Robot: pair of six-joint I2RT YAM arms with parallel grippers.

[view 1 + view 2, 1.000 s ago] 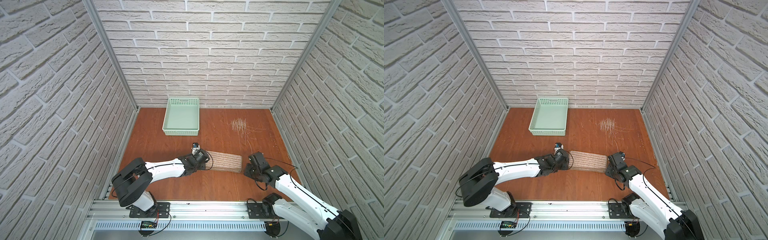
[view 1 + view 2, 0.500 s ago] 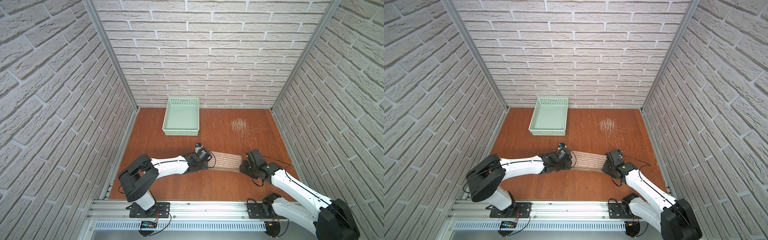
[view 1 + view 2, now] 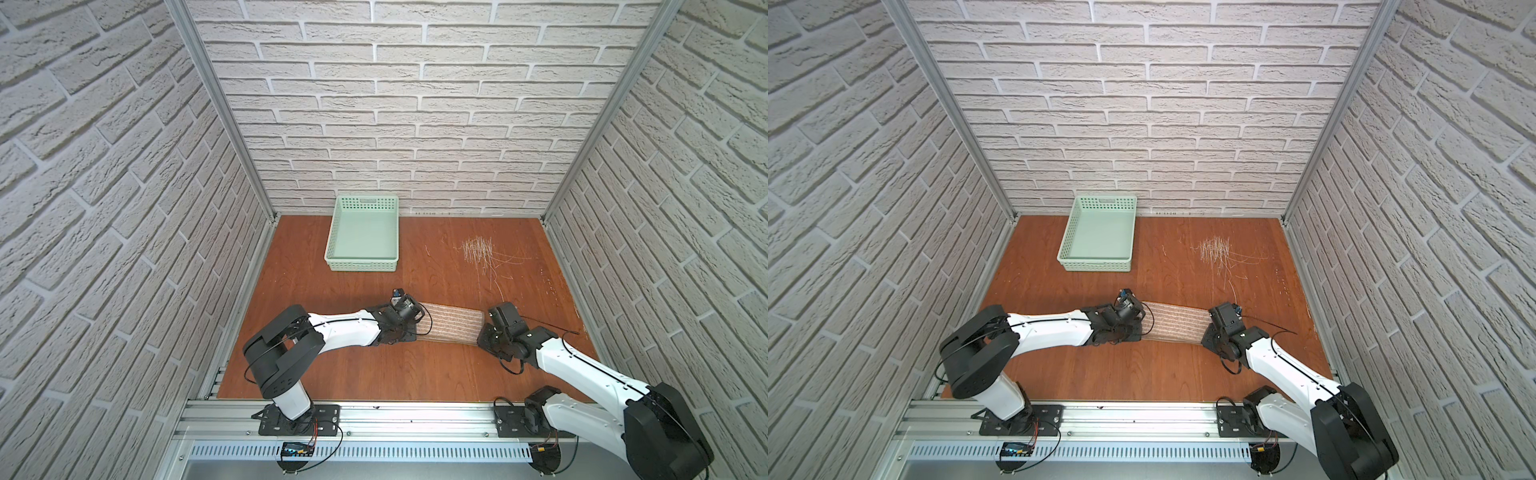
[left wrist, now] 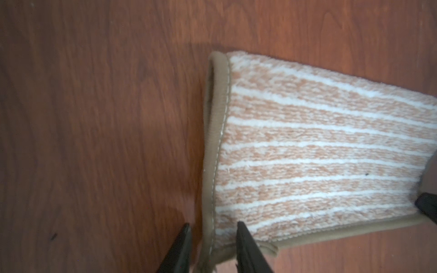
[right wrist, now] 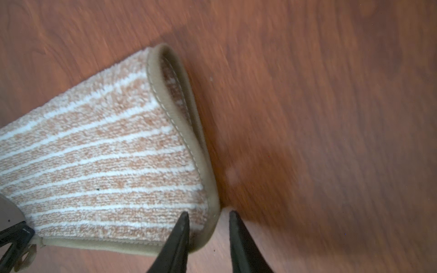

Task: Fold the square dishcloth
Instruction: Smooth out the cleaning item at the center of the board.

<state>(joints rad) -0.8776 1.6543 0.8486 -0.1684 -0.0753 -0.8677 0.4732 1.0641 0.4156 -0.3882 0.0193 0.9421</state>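
We found the square dishcloth (image 3: 451, 323) lying doubled over as a striped strip on the near middle of the wooden table (image 3: 374, 370), well apart from the mint-green basket (image 3: 361, 265) at the far side. At its left end the left gripper (image 4: 212, 227) stood with jaws part-spread astride the brown hem by a corner, not pressed on it. At the right end the right gripper (image 5: 208, 212) straddled the hem likewise, one finger over cloth, the other over bare wood.
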